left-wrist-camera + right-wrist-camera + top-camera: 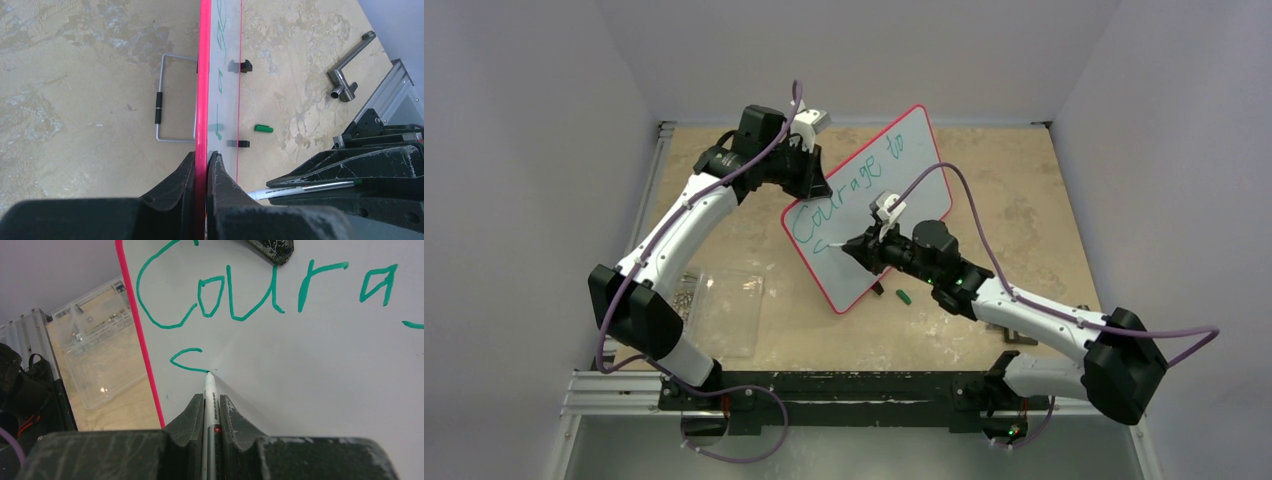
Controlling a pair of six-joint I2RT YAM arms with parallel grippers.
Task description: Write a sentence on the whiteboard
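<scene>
Presently, the left end effector [202, 156] is clamped on the whiteboard [904, 170] at its rim, propping it on the table [1024, 200]. The right end effector [212, 399] pinches the marker [209, 390], tip on the second line of the sentence [849, 195]. Recommend light, even pressure and a steady board.

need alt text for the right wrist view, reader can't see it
A white marker pen clamped in the right arm's black jaws touches its tip to the glossy white, pink-rimmed whiteboard, at the end of a short stroke under teal-green handwriting reading "Coura". A clear plastic box lies past the board's left edge.
</scene>
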